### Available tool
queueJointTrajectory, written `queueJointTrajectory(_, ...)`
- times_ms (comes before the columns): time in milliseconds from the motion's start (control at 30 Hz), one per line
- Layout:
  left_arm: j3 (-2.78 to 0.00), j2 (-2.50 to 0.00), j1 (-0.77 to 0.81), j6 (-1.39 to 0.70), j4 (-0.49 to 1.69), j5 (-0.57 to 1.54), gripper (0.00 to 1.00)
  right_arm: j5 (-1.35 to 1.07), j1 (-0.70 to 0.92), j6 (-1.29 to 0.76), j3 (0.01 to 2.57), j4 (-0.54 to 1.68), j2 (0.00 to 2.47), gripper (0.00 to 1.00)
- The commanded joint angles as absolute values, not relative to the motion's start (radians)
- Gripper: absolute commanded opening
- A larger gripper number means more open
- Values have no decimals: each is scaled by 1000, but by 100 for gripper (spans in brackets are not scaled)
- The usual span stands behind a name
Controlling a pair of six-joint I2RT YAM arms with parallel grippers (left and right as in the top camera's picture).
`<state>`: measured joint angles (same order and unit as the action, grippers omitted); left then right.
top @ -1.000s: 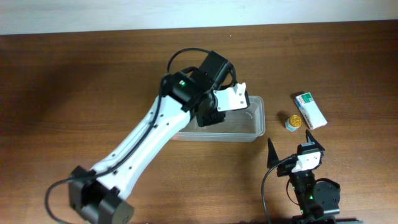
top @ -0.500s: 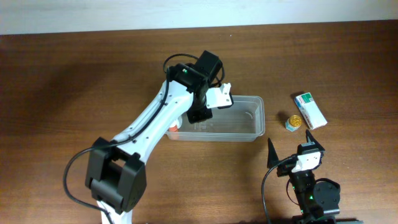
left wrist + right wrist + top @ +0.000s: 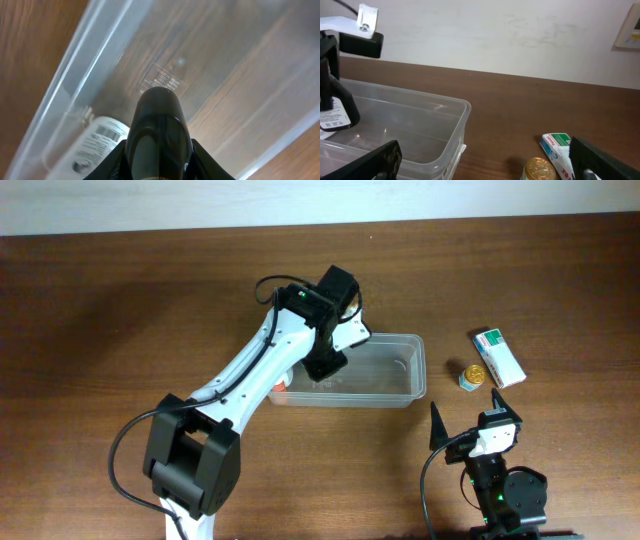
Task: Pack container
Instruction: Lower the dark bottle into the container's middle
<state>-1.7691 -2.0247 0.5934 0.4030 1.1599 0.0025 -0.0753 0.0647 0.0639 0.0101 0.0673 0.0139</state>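
Note:
The clear plastic container [image 3: 415, 370] sits mid-table; it also shows in the left wrist view [image 3: 75, 65] and the right wrist view [image 3: 450, 115]. My left gripper [image 3: 325, 365] hangs over its left half, shut on a dark rounded bottle [image 3: 159, 130] held above the floor of the tub. A white labelled bottle [image 3: 95, 145] with a red cap [image 3: 281, 383] lies inside at the left end. My right gripper [image 3: 472, 425] is open and empty near the front edge, right of the container; its fingers frame the right wrist view [image 3: 487, 165].
A small jar with a gold lid [image 3: 471, 375] stands right of the container, seen low in the right wrist view [image 3: 540, 170]. A green-and-white carton box [image 3: 498, 356] lies beside it [image 3: 557, 147]. A pale wall runs along the back.
My left gripper has moved a little left along the container with the dark bottle. The white bottle with the red cap has come into view at the left end. The right arm is still.

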Motion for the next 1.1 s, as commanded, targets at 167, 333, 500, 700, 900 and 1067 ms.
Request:
queueJointTrajectory(167, -1771, -2023, 594, -226, 1158, -52, 1, -70, 57, 67, 6, 72, 6, 98)
queueJointTrajectory(333, -1743, -2031, 595, -463, 1156, -121, 0, -70, 57, 67, 6, 72, 6, 98)
queueJointTrajectory(500, -1704, -2032, 606, -463, 1120, -121, 1, -70, 57, 67, 6, 73, 6, 98)
queueJointTrajectory(700, -1660, -2032, 608, -464, 1084, -140, 0, -70, 57, 67, 6, 73, 6, 98)
queueJointTrajectory(900, -1618, -2032, 608, -467, 1050, -155, 0, -70, 57, 67, 6, 73, 6, 98)
queueJointTrajectory(1067, -1607, -2033, 607, -467, 1040, -156, 1, -70, 57, 67, 6, 73, 6, 98)
